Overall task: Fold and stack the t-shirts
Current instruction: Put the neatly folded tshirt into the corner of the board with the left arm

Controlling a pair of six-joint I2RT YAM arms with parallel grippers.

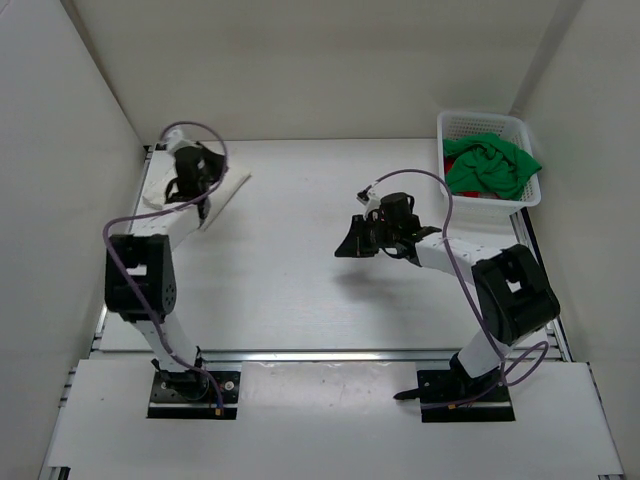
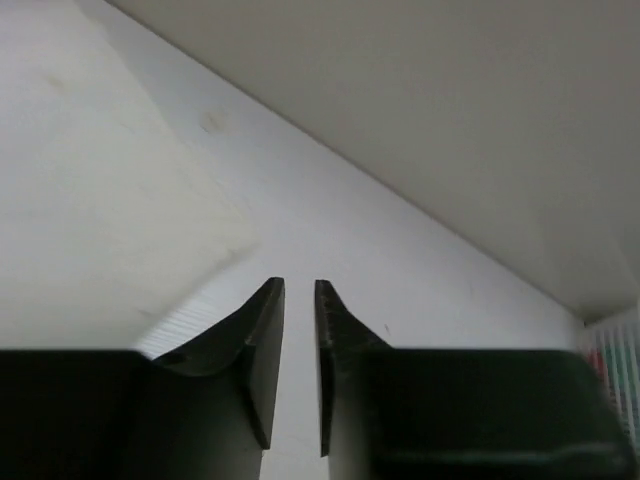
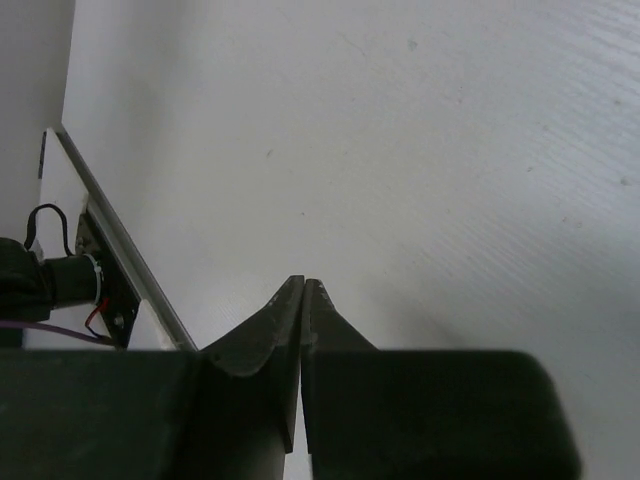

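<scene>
Left gripper [image 2: 297, 290]: fingers a thin slit apart, nothing between them. White t-shirt [image 1: 234, 185] lies flat right beneath and beside them, by the side wall. Right gripper [image 3: 303, 285]: fingers pressed together, holding nothing, bare table [image 1: 290, 200] under the tips. Green t-shirt [image 1: 490, 165] is well apart from those fingers, back past the wrist, crumpled on top of the red t-shirt [image 1: 480, 193] inside the white mesh basket [image 1: 480, 118].

Left arm [image 1: 140, 275] reaches far forward-left; left gripper [image 2: 299, 286] jaws narrowly apart. Right arm [image 1: 500, 290] bent inward; right gripper [image 3: 303, 284] fingertips pressed together.
</scene>
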